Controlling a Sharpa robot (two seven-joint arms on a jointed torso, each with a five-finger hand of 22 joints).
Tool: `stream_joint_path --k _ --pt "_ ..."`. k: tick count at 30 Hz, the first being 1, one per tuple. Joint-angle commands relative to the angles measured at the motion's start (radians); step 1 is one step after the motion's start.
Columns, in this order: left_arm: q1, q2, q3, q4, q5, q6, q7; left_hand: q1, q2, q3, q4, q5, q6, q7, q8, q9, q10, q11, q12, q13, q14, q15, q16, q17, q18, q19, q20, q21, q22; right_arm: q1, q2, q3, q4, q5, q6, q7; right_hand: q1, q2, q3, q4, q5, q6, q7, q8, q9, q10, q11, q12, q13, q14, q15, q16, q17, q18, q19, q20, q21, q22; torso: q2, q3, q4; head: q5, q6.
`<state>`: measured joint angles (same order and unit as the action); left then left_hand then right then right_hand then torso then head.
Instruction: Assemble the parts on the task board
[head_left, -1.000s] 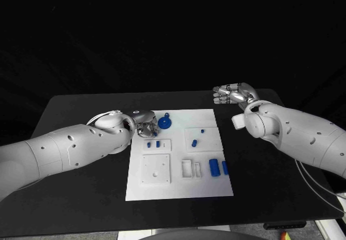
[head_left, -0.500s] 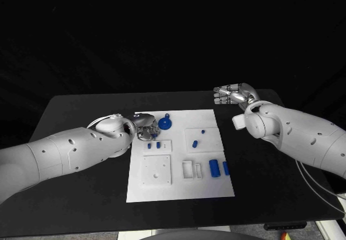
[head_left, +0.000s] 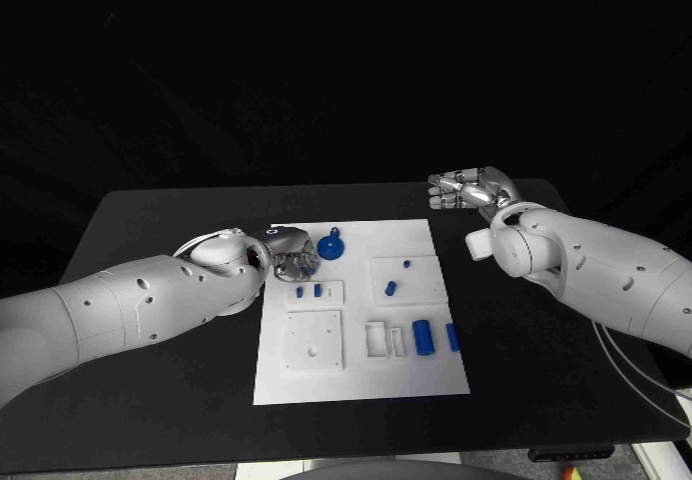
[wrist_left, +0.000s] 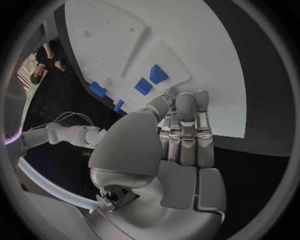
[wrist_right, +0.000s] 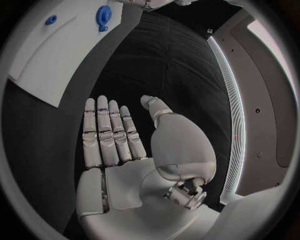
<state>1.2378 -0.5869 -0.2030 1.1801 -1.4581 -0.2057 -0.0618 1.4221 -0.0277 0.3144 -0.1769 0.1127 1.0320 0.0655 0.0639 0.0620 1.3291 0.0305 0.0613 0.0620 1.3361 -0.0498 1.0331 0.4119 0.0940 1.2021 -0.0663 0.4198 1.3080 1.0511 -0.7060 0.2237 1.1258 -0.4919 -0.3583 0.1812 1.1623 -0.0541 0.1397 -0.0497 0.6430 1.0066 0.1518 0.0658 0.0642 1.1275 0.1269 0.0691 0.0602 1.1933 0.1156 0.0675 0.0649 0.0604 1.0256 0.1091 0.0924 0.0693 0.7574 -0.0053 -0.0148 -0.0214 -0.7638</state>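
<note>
Before me stands a flat matte black table (head_left: 159, 370). Directly on it, about the middle, lies the flat rectangular white task board (head_left: 361, 378), one short edge toward me, dark tabletop showing all round it.

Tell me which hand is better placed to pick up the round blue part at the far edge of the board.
Probably the left hand: it hovers beside the round blue part, while the right hand hangs off the task board.

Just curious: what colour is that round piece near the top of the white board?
Blue; the round piece shows best in the head view.
</note>
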Motion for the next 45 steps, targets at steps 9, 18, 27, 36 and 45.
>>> stream_joint_path --k 9,18,27,36,45 --pt "0.000 -0.002 0.001 -0.006 0.003 -0.013 -0.012 -0.001 -0.011 -0.008 0.005 -0.005 -0.008 0.001 -0.001 0.000 -0.021 0.005 -0.002 -0.002 -0.009 0.004 0.004 -0.003 -0.006 -0.006 0.002 -0.007 0.020 -0.001 0.002 0.000 -0.001 -0.001 0.017 0.011 -0.010 0.002 0.005 0.001 0.005 -0.004 0.003 -0.003 0.000 -0.006 0.002 -0.003 -0.001 -0.007 -0.002 -0.005 -0.001 0.012 -0.006 0.003 -0.003 -0.002 0.001 0.0001 -0.0005 0.001 0.001" --pt "0.000 -0.004 0.001 0.002 0.016 -0.002 -0.007 -0.036 -0.041 -0.064 0.044 0.024 -0.027 -0.014 -0.001 0.000 -0.023 0.002 -0.002 -0.002 -0.009 0.004 0.006 -0.009 -0.015 0.010 0.004 -0.048 0.003 -0.003 0.002 0.000 -0.002 -0.001 0.017 0.011 -0.010 0.002 0.005 0.001 0.005 -0.004 0.003 -0.003 0.000 -0.006 0.002 -0.003 -0.001 -0.007 -0.002 -0.005 -0.001 0.012 -0.007 0.003 -0.003 -0.002 0.000 0.0006 -0.0002 0.002 0.000" --pt "0.000 -0.011 0.001 0.003 0.019 -0.022 -0.007 -0.022 -0.045 -0.145 0.093 0.018 -0.048 -0.011 -0.002 0.000 -0.026 0.003 -0.002 -0.002 -0.008 0.005 0.005 -0.014 -0.021 0.037 0.004 -0.101 -0.007 -0.004 0.001 0.000 -0.002 -0.001 0.017 0.012 -0.010 0.002 0.007 0.000 0.004 -0.005 0.003 -0.003 0.000 -0.006 0.002 -0.003 -0.001 -0.007 -0.002 -0.005 -0.001 0.012 -0.007 0.003 -0.003 -0.002 0.000 0.0005 -0.0006 0.002 0.003" --pt "0.001 -0.031 0.011 0.003 0.054 -0.078 0.005 0.021 -0.037 -0.102 0.069 0.041 0.009 0.022 -0.001 0.001 -0.044 0.013 -0.002 -0.002 -0.025 0.010 -0.031 -0.033 -0.014 0.031 0.007 -0.134 0.015 -0.005 0.000 0.000 0.000 -0.025 0.047 -0.003 0.014 -0.001 0.049 -0.036 -0.016 -0.003 0.004 -0.004 0.000 -0.004 0.001 -0.004 -0.002 -0.006 -0.004 -0.005 -0.001 0.013 -0.004 0.001 -0.002 -0.001 -0.002 0.0011 -0.0004 -0.001 0.009" --pt "0.012 -0.078 0.055 0.003 0.369 -0.094 0.032 0.001 -0.037 -0.015 0.004 0.037 0.037 0.045 -0.001 0.001 -0.041 0.023 -0.002 -0.002 -0.063 0.020 -0.198 -0.098 -0.012 -0.050 0.017 -0.150 0.020 -0.006 -0.001 0.000 0.019 -0.433 0.196 -0.056 0.067 -0.010 0.211 -0.158 -0.110 0.057 -0.009 0.002 0.003 0.067 -0.029 -0.002 -0.001 0.155 -0.068 0.028 0.021 0.035 0.130 -0.063 0.076 0.022 -0.003 0.0022 0.0012 -0.012 0.023"
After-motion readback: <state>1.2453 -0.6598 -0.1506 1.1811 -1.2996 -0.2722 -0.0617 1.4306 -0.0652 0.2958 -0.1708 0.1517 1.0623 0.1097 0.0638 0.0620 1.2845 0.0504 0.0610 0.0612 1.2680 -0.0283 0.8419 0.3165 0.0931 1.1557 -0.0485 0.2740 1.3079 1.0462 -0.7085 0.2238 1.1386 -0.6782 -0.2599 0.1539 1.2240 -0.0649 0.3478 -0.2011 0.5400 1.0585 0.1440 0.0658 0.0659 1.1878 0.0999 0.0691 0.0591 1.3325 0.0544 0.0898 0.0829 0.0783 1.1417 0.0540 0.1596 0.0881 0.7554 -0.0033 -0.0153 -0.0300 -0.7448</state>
